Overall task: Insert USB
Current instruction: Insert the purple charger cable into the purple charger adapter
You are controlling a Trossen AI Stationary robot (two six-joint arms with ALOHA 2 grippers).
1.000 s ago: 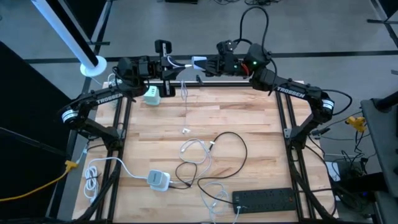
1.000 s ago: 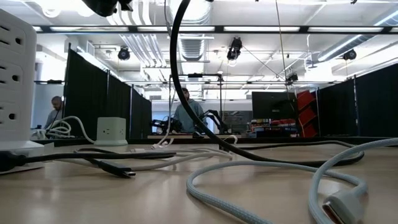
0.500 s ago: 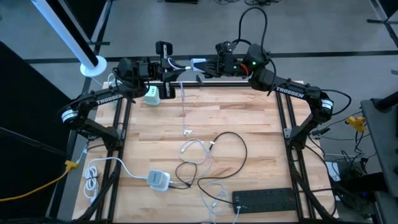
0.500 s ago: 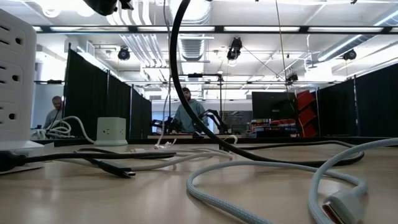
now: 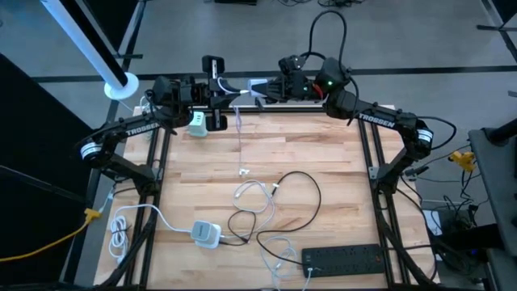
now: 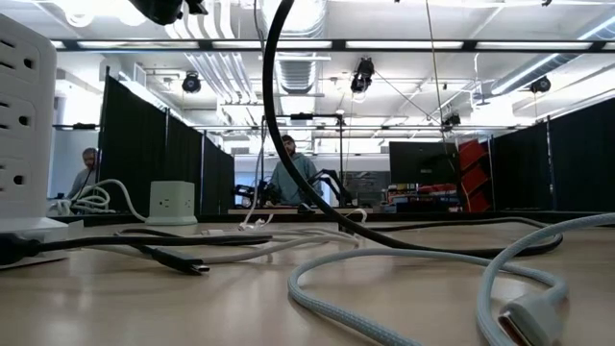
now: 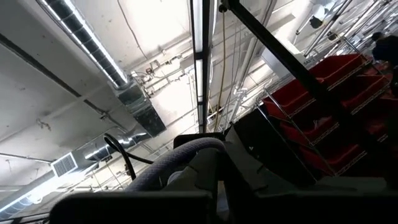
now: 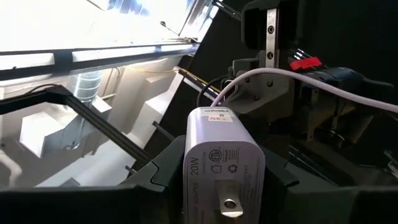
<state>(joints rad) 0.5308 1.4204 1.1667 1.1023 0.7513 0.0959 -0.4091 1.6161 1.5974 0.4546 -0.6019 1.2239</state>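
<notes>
At the table's far edge both grippers are raised and face each other. My right gripper [image 5: 264, 87] is shut on a white 20W charger block [image 8: 224, 162]. My left gripper [image 5: 220, 90] is shut on a pale braided USB cable [image 7: 180, 155]. In the right wrist view the cable's end meets the charger's far end [image 8: 215, 103]. The rest of the cable [image 5: 241, 137] hangs down, and its free end [image 5: 242, 170] lies on the wooden table. My left gripper pinches the braided cable close to its plug end [image 7: 200, 175], coming level from the table's left. That end is lifted clear; the cable beyond hangs slack. My right gripper pinches the charger's two broad sides [image 8: 186, 177] between its fingers, level from the table's right. The charger is clear of the table, its prong end toward the wrist.
A pale green outlet cube [image 5: 197, 123] stands at the far left. White cords [image 5: 254, 198], a black cable loop [image 5: 299, 198], a white adapter [image 5: 206, 233] and a black power strip [image 5: 351, 259] lie nearer. Two people [image 6: 288, 178] show beyond the table.
My right gripper has edged the charger a little toward my left gripper. The hanging cable has swayed slightly.
</notes>
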